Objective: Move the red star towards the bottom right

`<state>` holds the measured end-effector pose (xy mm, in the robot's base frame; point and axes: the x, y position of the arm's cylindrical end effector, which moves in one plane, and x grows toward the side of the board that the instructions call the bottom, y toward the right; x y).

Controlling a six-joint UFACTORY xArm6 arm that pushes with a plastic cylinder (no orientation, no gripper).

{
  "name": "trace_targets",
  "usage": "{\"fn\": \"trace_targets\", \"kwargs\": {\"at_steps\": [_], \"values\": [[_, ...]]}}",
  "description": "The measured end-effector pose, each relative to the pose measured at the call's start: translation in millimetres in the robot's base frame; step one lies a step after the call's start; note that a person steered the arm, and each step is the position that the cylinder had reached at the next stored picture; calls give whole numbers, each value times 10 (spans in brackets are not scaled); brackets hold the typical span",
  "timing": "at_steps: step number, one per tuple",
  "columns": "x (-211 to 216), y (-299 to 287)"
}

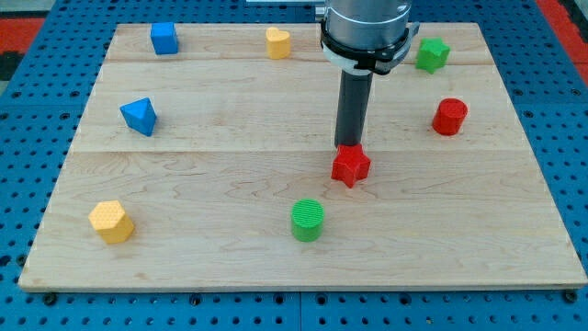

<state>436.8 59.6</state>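
While my tip [350, 147] is pressing against the top edge of the red star [351, 166], no claw is showing — only a plain rod, so nothing is gripping. The star is sitting near the middle of the worktop [230, 184], just up and right of the green cylinder [308, 220]. Judging by that, nearly the whole push toward the view's bottom right is remaining.

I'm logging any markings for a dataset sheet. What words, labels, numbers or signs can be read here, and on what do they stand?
None: no readable text shows anywhere.
The wooden board, the red star at my tip, and the other blocks are all unmarked.
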Motion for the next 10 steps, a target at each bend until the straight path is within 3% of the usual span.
{"fn": "trace_targets", "kwargs": {"at_steps": [3, 7, 9, 10], "values": [[67, -512], [328, -526], [328, 219], [328, 288]]}}
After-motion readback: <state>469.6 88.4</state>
